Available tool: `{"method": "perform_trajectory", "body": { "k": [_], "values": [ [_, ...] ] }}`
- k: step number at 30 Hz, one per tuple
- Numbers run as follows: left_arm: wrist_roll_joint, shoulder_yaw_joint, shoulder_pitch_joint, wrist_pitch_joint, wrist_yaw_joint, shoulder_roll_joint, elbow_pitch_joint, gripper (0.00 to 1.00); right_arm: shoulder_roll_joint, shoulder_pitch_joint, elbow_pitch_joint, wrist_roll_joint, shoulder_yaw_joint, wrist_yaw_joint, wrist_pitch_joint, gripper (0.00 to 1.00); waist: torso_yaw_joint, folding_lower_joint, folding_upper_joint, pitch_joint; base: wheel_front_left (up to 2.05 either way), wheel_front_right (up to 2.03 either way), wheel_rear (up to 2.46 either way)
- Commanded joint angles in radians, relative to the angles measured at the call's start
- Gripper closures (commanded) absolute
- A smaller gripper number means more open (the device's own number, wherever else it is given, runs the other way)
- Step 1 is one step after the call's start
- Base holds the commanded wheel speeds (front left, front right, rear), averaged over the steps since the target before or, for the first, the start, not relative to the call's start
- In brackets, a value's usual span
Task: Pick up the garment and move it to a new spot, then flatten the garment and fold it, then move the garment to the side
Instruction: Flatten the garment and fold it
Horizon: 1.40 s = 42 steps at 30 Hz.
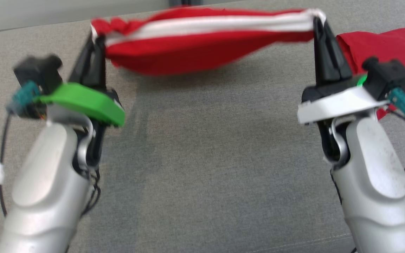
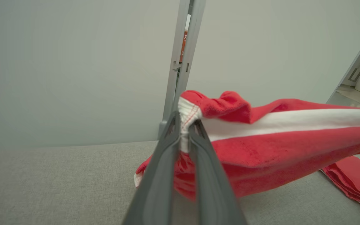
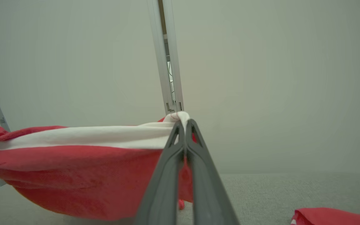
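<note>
The garment (image 1: 202, 38) is red cloth with a white band, stretched in the air between my two grippers and sagging in the middle above the grey surface. My left gripper (image 1: 97, 37) is shut on its left end; in the left wrist view the garment (image 2: 277, 137) runs off to the right from the left gripper (image 2: 185, 120), whose tips pinch the white hem. My right gripper (image 1: 317, 21) is shut on the right end; in the right wrist view the garment (image 3: 73, 162) hangs to the left of the right gripper (image 3: 183, 123).
A second red cloth (image 1: 389, 52) lies on the grey fabric surface (image 1: 209, 158) at the right, behind my right wrist. It appears again as the red cloth (image 2: 355, 181) and red cloth (image 3: 333, 216). A pale wall with a vertical metal post (image 2: 183, 62) stands beyond the surface.
</note>
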State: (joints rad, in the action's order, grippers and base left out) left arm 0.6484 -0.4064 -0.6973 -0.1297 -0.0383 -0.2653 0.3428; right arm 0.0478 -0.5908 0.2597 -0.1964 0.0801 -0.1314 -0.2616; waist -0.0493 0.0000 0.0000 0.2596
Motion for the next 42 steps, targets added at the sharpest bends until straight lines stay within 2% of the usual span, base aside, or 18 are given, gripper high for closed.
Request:
{"method": "perform_trajectory", "body": {
  "k": [1, 5, 10, 18, 22, 25, 28, 32, 36, 42],
  "values": [
    [0.011, 0.002, 0.046, -0.025, 0.004, 0.005, 0.012, 1.0, 0.005, 0.041, 0.001, -0.016, 0.0, 0.002, -0.004, 1.0, 0.002, 0.0, 0.0, 0.005, 0.0, 0.0, 0.0],
    [0.011, -0.005, 0.153, -0.078, 0.003, 0.013, 0.009, 1.0, 0.005, 0.13, -0.031, -0.035, -0.002, 0.002, -0.004, 1.0, 0.0, 0.0, 0.0, -0.001, 0.0, 0.0, 0.0],
    [0.004, 0.001, 0.274, -0.109, -0.023, 0.006, -0.08, 1.0, 0.005, 0.241, -0.121, -0.047, -0.014, 0.002, -0.004, 1.0, 0.001, 0.0, 0.0, -0.046, 0.0, 0.0, 0.0],
    [-0.004, 0.018, 0.494, -0.117, -0.105, -0.025, -0.353, 1.0, 0.005, 0.431, -0.323, -0.052, -0.037, 0.002, -0.005, 1.0, 0.002, 0.0, 0.0, -0.135, 0.0, 0.0, 0.0],
    [-0.018, 0.008, 0.603, -0.095, -0.155, -0.049, -0.495, 1.0, 0.005, 0.531, -0.43, -0.034, -0.062, 0.002, -0.004, 1.0, 0.005, 0.0, 0.0, -0.151, 0.0, 0.0, 0.0],
    [-0.015, -0.002, 0.674, -0.066, -0.189, -0.058, -0.562, 1.0, 0.004, 0.598, -0.466, -0.017, -0.063, 0.002, -0.004, 1.0, 0.007, 0.0, 0.0, -0.15, 0.0, 0.0, 0.0],
    [-0.002, -0.016, 0.721, -0.048, -0.211, -0.049, -0.581, 1.0, 0.005, 0.63, -0.457, -0.017, -0.067, 0.002, -0.002, 1.0, 0.014, 0.0, 0.0, -0.139, 0.0, 0.0, 0.0],
    [0.016, -0.035, 0.734, -0.034, -0.206, -0.029, -0.537, 1.0, 0.004, 0.612, -0.394, -0.028, -0.077, 0.002, -0.002, 1.0, 0.03, 0.0, 0.0, -0.112, 0.0, 0.0, 0.0],
    [0.041, -0.051, 0.697, -0.023, -0.193, 0.002, -0.472, 1.0, 0.004, 0.557, -0.312, -0.022, -0.077, 0.002, -0.003, 1.0, 0.049, 0.0, 0.0, -0.075, 0.0, 0.0, 0.0],
    [0.098, -0.035, 0.58, 0.011, -0.176, 0.063, -0.343, 1.0, 0.005, 0.387, -0.174, 0.012, -0.073, 0.002, -0.001, 1.0, 0.086, 0.0, 0.0, -0.011, 0.0, 0.0, 0.0]
  ]
}}
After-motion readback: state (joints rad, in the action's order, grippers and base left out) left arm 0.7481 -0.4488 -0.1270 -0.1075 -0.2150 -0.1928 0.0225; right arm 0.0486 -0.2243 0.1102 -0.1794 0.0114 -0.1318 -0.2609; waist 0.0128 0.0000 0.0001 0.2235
